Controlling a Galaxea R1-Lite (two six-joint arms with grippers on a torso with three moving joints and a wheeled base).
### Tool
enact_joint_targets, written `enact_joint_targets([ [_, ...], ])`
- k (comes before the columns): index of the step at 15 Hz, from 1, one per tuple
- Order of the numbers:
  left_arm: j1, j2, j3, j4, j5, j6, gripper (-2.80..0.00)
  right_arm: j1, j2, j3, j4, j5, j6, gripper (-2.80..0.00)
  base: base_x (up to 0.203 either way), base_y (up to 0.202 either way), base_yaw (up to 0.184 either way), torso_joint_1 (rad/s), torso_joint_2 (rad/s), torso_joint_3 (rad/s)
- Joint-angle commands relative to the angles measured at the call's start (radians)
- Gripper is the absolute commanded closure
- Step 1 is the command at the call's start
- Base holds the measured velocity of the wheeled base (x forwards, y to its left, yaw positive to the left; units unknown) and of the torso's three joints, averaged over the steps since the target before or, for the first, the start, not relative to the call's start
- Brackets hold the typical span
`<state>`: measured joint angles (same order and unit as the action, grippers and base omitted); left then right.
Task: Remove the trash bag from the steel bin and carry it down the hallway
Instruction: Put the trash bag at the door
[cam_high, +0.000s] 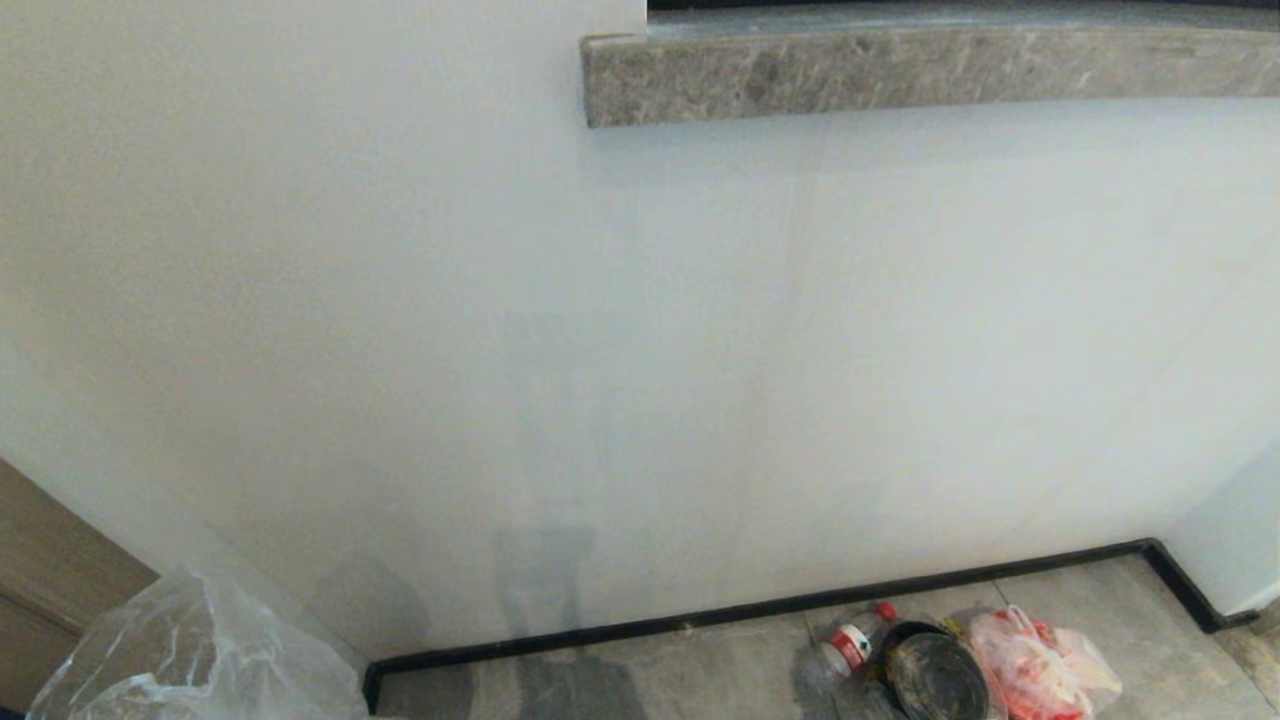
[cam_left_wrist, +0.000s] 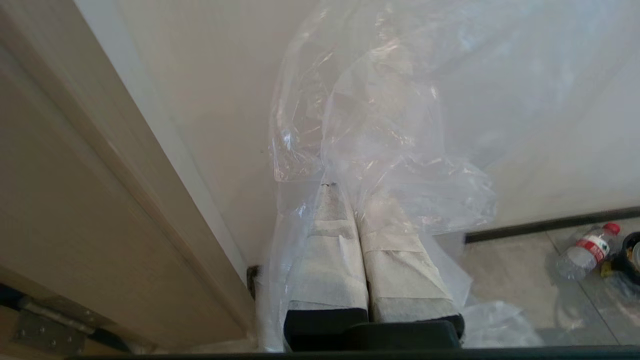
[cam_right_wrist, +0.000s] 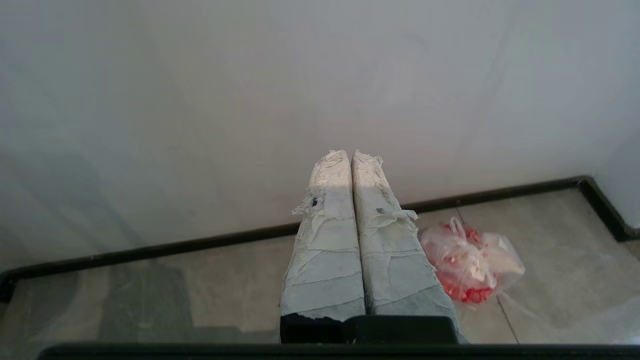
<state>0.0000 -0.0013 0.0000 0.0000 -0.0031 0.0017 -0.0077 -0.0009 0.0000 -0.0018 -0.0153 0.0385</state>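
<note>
Pinching crinkled clear trash bag (cam_left_wrist: 380, 125), tape-wrapped left tool (cam_left_wrist: 352, 192).

light: soft, even | shadows: faint on wall (cam_high: 400, 300) | blur: slight

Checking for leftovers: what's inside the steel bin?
The steel bin is out of frame, so its inside can't be seen. The trash bag hangs from the left tool.
</note>
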Motion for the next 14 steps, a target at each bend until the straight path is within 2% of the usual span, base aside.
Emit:
enact_joint_targets([
  [1,0.000,0.001,0.001,0.000,0.000,0.000,0.00,0.000,-0.001,0.002,0.000,0.000,-0.002,0.00,0.000,0.000,0.000,-0.002,0.00,-0.198],
  [14,0.000,0.001,0.000,0.000,0.000,0.000,0.00,0.000,-0.001,0.002,0.000,0.003,-0.011,0.00,0.000,0.000,0.000,0.000,0.00,-0.196],
])
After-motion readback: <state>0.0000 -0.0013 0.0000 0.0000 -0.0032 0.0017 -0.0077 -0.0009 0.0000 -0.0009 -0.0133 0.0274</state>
